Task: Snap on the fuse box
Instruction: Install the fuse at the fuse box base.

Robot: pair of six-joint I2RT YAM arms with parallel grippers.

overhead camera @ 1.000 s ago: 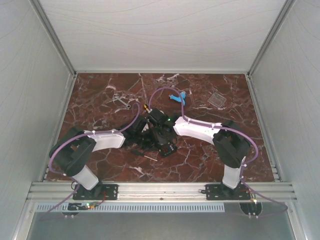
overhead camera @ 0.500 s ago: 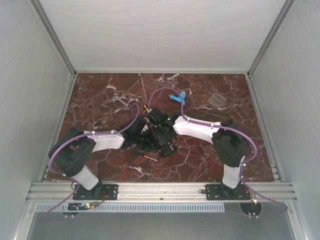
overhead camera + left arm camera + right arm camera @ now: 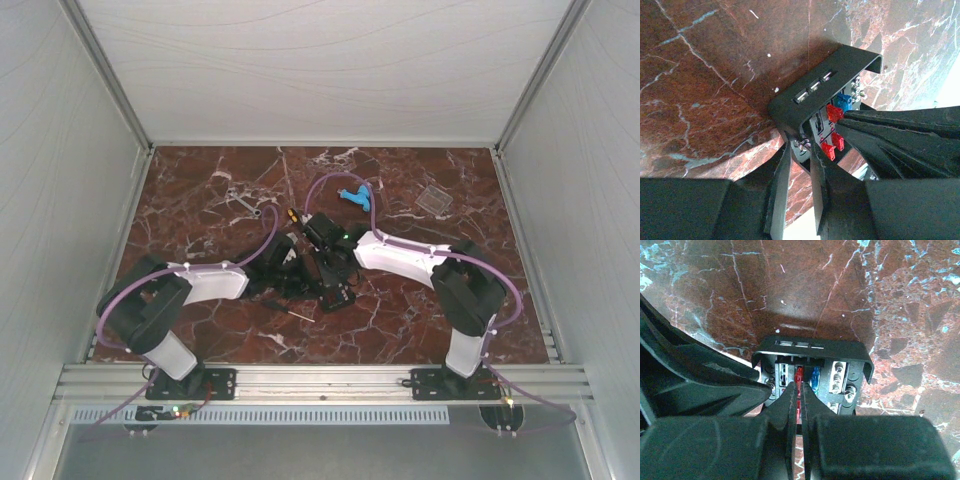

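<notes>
The left gripper [image 3: 802, 148] clamps the fuse box [image 3: 826, 89] by one wall, the right gripper [image 3: 800, 390] pinches tight over a red bit [image 3: 799, 374] inside it, mid-table between all four edges (clear cover [image 3: 437, 198] well apart, toward the far right corner).

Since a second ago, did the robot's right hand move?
Yes, slightly. In the top view the right hand shifted right, toward the clear square plastic cover, which stayed put.

L gripper [image 3: 801, 167], R gripper [image 3: 799, 399] meet tip-to-tip, both jaws pinched narrow.
</notes>
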